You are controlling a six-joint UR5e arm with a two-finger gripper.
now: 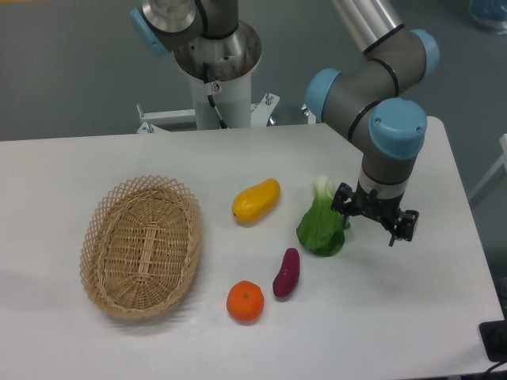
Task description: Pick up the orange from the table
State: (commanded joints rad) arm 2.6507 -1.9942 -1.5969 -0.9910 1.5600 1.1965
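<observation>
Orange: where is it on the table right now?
In the camera view, the orange sits on the table near the front edge, just right of the wicker basket and left of the purple eggplant, untouched by the gripper.

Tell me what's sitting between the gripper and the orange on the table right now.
In the fixed camera view, the purple eggplant and the leafy green vegetable lie between the gripper and the orange.
</observation>
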